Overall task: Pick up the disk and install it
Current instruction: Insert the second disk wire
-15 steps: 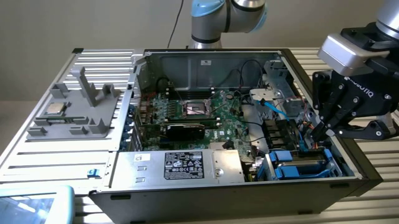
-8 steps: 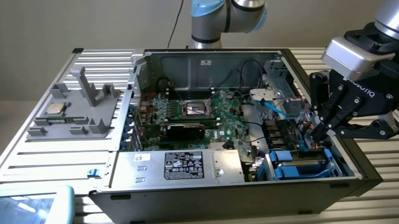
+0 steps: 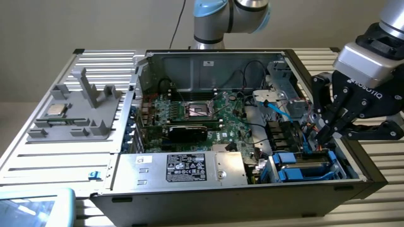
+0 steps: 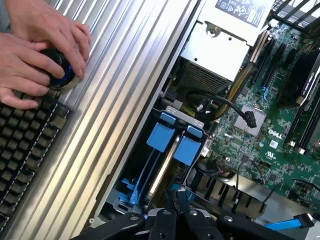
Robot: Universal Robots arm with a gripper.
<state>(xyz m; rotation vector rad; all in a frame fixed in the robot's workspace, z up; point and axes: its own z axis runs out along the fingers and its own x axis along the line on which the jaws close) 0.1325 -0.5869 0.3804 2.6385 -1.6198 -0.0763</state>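
You are looking at an open black desktop computer case [image 3: 353, 163] lying on its side on a ribbed aluminium table [image 3: 38, 156], with a green motherboard [image 3: 208, 118] exposed and a big silver power supply box with a black label [image 3: 186, 168] along the near wall. The black robot gripper [image 3: 323, 137] hangs over the drive bay at the exterior view's right, its fingers drawn fully together with nothing visibly held between them, their tips just above the bay's edge. The disk [image 3: 303, 166], a flat silver-grey drive framed by a bright blue plastic carrier, already sits down inside that bay; in the wrist view its two blue tabs [image 4: 172, 142] stand up side by side between the case wall and the motherboard, directly ahead of the closed fingertips [image 4: 176, 207]. Judging by this, you are at the seating stage of the install: the drive is in its slot, and the work seems to be pressing it home. Any push calls for a straight, gentle contact on the carrier, clear of the nearby black cables [image 4: 220, 102]. A person's hands [image 4: 40, 47] rest on a dark control knob beside a keyboard [image 4: 25, 145].
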